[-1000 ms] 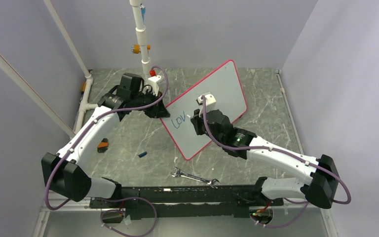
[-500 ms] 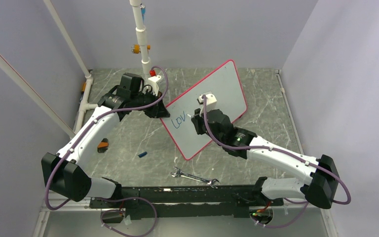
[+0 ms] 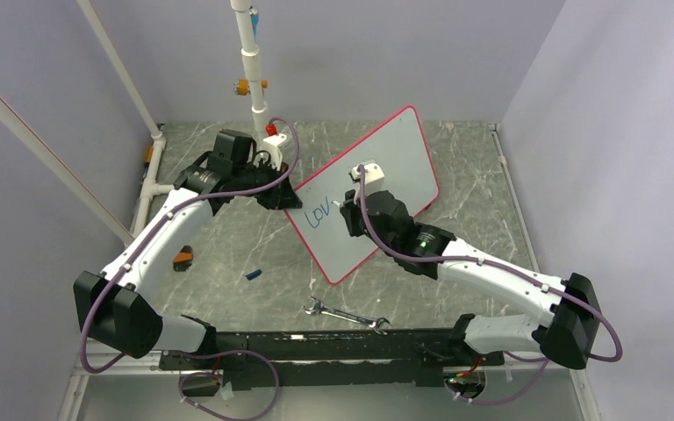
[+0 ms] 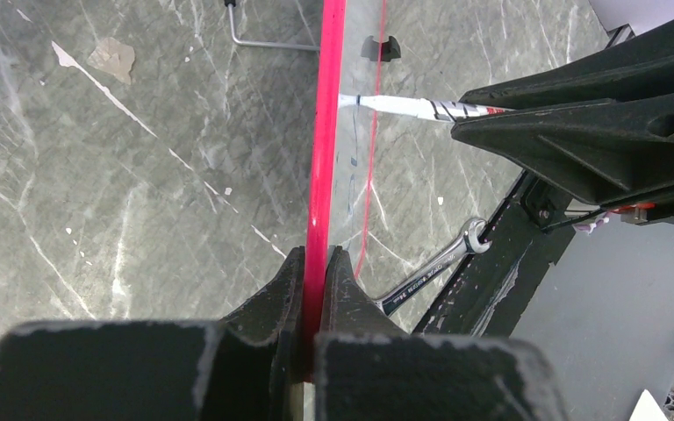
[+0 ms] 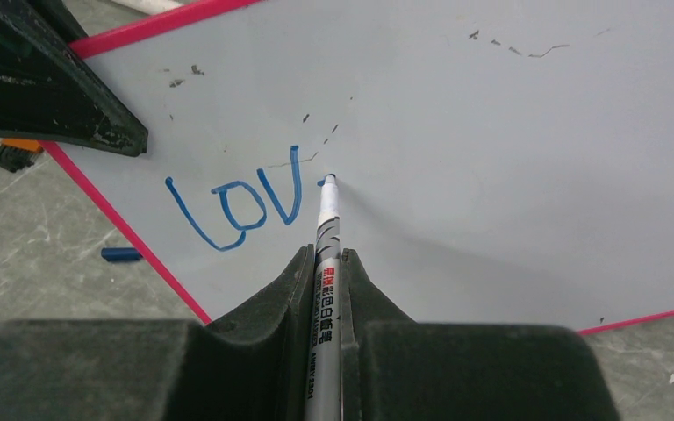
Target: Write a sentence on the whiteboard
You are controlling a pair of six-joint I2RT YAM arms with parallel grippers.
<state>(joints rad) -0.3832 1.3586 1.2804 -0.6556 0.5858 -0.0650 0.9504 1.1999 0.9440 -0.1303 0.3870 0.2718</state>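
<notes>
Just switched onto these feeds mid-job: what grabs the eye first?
The whiteboard at mid-table stands out first, with the blue letters "LOV" on it. The right gripper is shut on a marker whose tip is at the board just right of the V. The left gripper clamps the board's red rim. A wrench lies near the arm bases.

My left arm [image 3: 154, 239] and right arm [image 3: 491, 277] wear white shells over black joints, each trailed by a purple cable [image 3: 362, 197]. A green light [image 3: 420, 249] glows on the right; the fingers [image 5: 268, 303] are scuffed black wedges.
</notes>
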